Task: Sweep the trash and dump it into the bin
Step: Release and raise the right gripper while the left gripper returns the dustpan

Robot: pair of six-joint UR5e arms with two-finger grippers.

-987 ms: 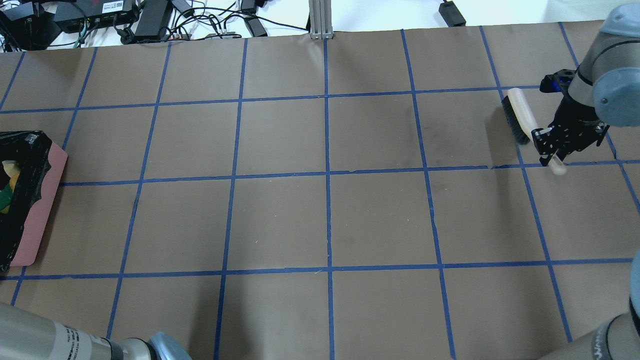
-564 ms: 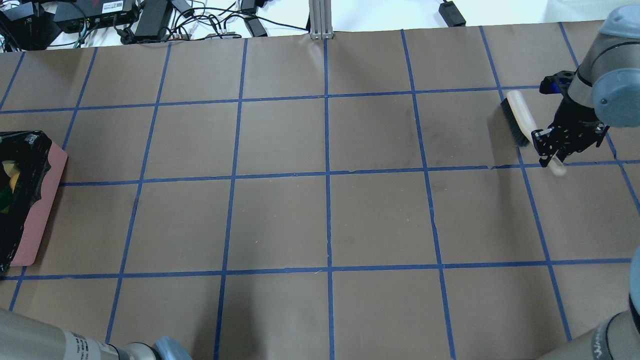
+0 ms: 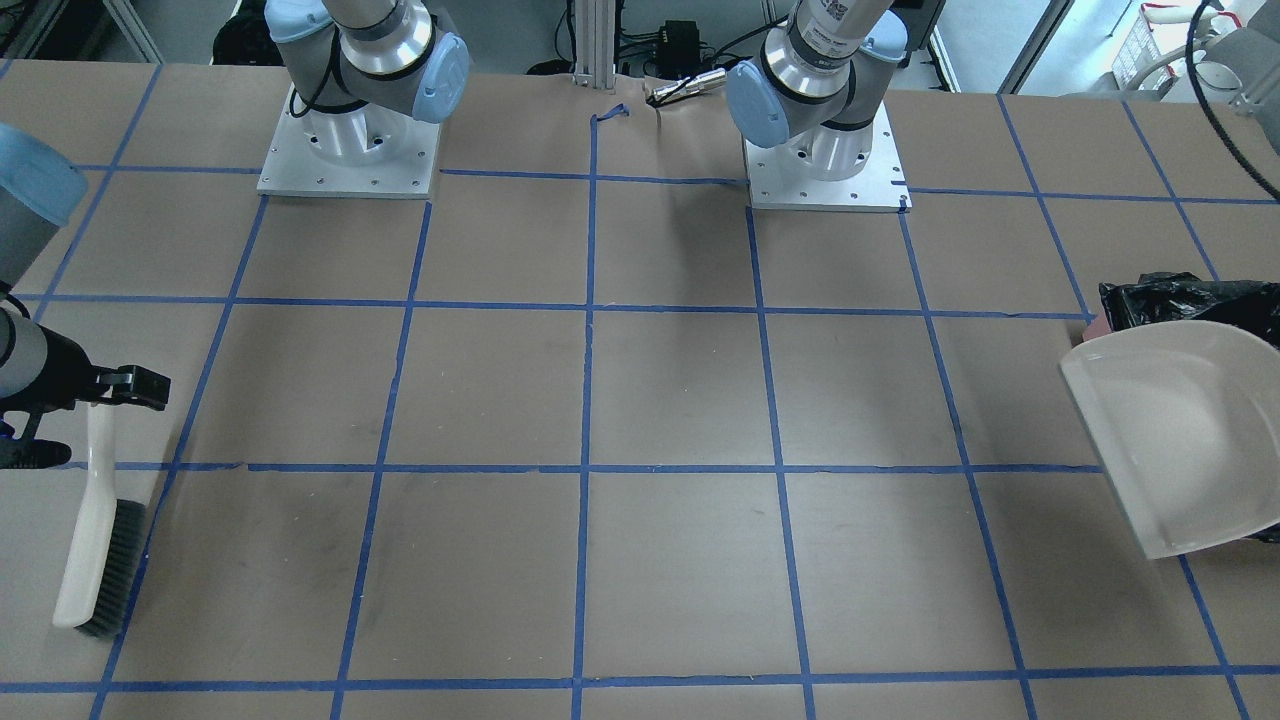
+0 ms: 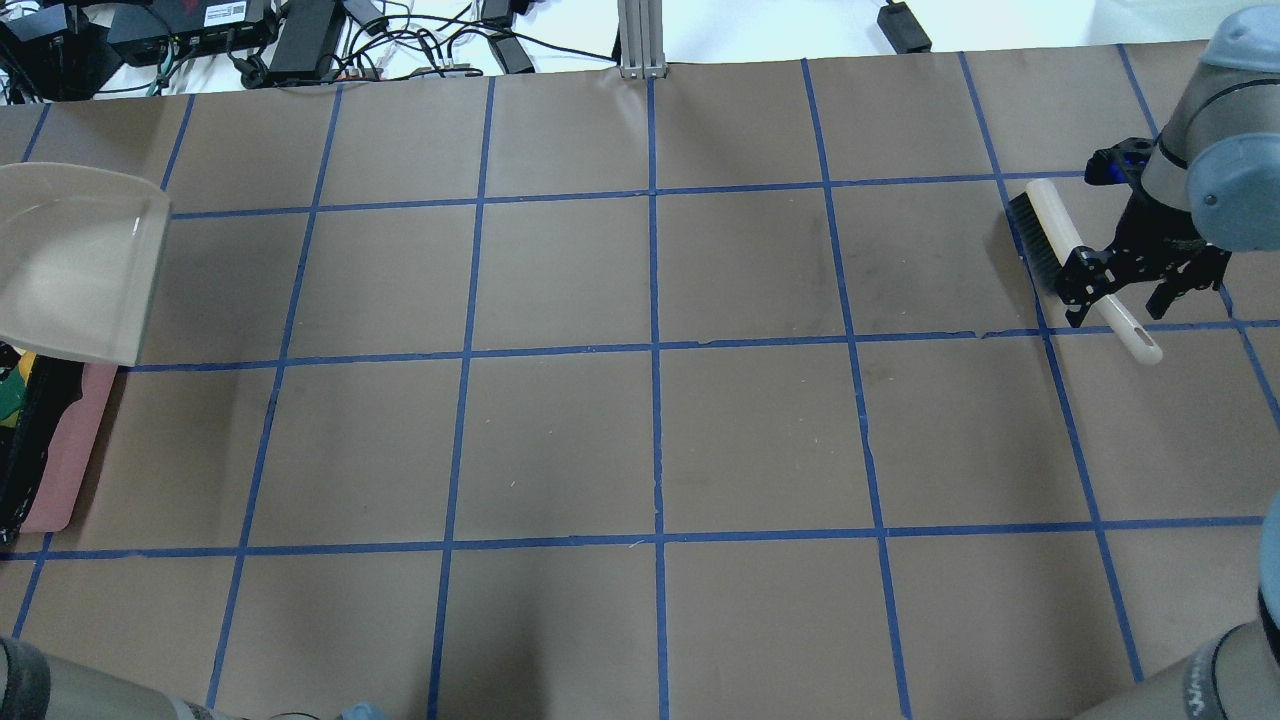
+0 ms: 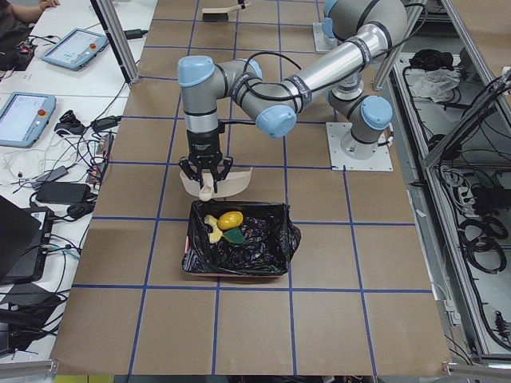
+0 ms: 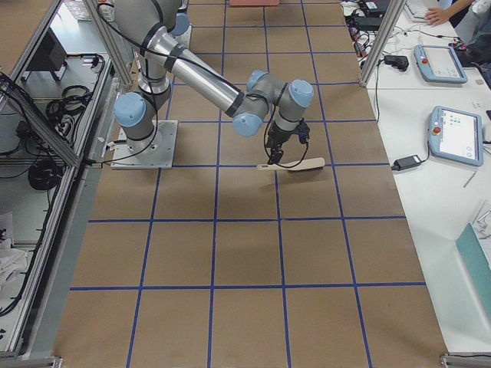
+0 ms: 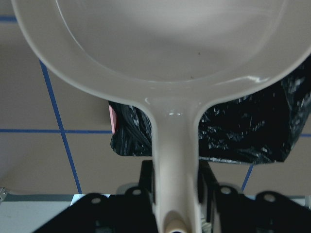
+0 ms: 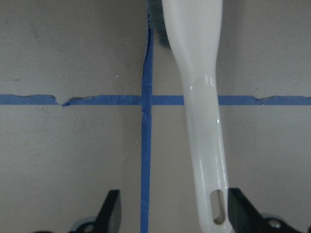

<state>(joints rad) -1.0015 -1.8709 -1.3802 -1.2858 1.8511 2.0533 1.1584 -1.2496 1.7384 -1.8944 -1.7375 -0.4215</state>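
Observation:
The bin, pink with a black bag, stands at the table's left end. In it lie the potato lump, the croissant and the green-and-yellow sponge. The bin's pink side shows at the overhead view's left edge. My left gripper is shut on the handle of the cream dustpan, held empty just past the bin's far end. My right gripper is open. The cream brush is in the air between its fingers, close to one of them. The brush is at the far right.
Brown paper with a blue tape grid covers the table. Cables and power bricks lie beyond the far edge. A metal post stands at the far middle. The two arm bases are bolted on the robot's side.
The right gripper has opened and let go of the brush, which shifted a little. The left arm has brought the dustpan into the overhead view, beside the bin's far end.

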